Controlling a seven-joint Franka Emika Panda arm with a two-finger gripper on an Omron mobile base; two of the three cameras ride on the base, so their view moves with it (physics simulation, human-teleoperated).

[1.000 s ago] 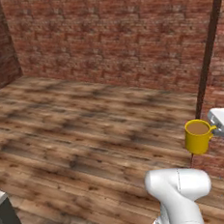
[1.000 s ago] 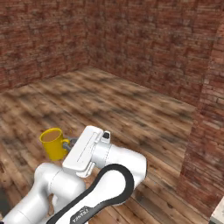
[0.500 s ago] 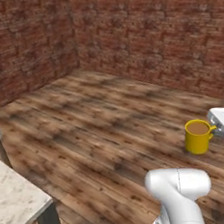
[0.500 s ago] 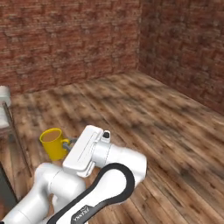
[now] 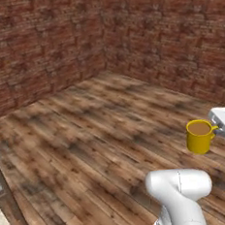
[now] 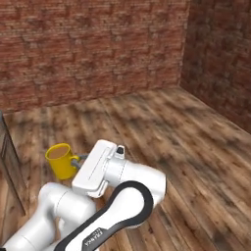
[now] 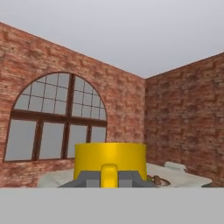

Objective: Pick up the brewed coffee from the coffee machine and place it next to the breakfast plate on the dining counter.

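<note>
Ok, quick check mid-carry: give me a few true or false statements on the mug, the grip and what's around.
1. The gripper holds the mug by its handle. True.
2. The mug is empty. False: brown coffee fills it.
3. The mug stands on the wooden floor. False: it is held in the air above it.
4. The mug is upright. True.
5. The walls are white tile. False: they are red brick.

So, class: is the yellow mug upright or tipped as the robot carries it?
Upright. The mug shows a level rim with brown coffee inside, held by its handle in the tool.
</note>
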